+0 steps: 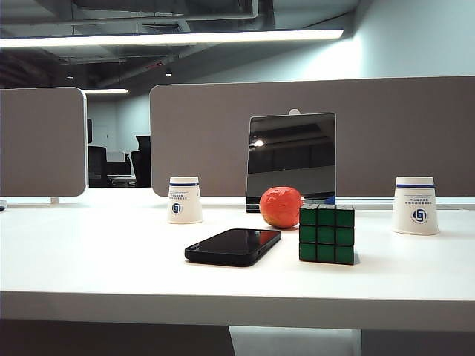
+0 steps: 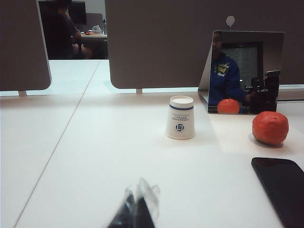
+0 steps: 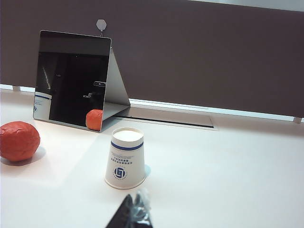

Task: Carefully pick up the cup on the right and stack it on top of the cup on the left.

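Two white paper cups with a blue band stand upside down on the white table. The cup on the left point(image 1: 184, 200) shows in the left wrist view point(image 2: 180, 118), well ahead of my left gripper point(image 2: 137, 205). That gripper's dark fingers are pressed together, shut on nothing. The cup on the right point(image 1: 415, 205) appears in the right wrist view point(image 3: 125, 158), a short way in front of my right gripper point(image 3: 136, 209), which is also shut and empty. Neither arm shows in the exterior view.
Between the cups lie a black phone point(image 1: 233, 245), a red-orange ball point(image 1: 280, 207) and a green-faced puzzle cube point(image 1: 326, 233). A standing mirror point(image 1: 291, 159) leans behind them, in front of grey partition panels point(image 1: 401, 133). The table's front edge point(image 1: 237, 311) runs below.
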Motion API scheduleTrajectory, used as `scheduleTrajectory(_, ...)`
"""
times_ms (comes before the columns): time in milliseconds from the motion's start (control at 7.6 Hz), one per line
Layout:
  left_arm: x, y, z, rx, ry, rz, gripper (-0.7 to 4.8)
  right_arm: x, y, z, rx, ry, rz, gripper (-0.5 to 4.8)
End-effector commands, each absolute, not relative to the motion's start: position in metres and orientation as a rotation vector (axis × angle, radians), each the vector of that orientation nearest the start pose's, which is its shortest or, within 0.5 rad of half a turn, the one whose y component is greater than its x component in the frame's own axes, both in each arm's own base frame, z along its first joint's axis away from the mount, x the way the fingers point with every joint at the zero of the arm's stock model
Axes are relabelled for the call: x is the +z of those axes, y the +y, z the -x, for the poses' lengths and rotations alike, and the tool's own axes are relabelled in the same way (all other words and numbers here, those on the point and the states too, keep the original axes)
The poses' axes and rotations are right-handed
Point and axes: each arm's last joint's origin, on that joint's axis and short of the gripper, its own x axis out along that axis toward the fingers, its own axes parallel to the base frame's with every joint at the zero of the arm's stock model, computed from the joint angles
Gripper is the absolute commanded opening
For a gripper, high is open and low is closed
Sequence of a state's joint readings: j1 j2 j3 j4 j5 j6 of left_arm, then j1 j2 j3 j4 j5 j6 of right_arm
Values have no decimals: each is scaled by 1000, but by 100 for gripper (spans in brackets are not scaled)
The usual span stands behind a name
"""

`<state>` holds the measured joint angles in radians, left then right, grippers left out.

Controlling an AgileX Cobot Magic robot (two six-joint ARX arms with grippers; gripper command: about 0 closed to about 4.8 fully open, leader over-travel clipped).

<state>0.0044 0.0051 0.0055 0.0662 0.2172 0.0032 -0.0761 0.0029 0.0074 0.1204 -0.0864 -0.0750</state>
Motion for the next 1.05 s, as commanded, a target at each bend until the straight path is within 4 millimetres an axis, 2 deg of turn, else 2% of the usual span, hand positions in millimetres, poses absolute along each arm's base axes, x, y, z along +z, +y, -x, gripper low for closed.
scheduleTrajectory(132, 173, -6, -97, -220, -77, -8, -6, 185, -5, -95, 5, -212, 43, -5)
scheduleTrajectory(263, 173, -6, -97, -221, -75, 11, -6, 206, -4, -89, 3, -333, 53, -5)
scheduleTrajectory(395, 173, -6, -97, -227, -75, 11, -6, 224, -4, -83, -1, -342, 70, -5)
scheduleTrajectory(527, 173, -7, -96, -245, -74, 17, -6, 230, -4, -81, -5, -346, 92, -5)
scheduleTrajectory(658, 176, -10, -95, -378, -104, 22, -6, 251, -3, -72, -13, -357, 137, -5)
scheduleTrajectory(1053, 182, -15, -92, -550, -159, -3, -6, 289, -2, -59, -9, -324, 135, -5)
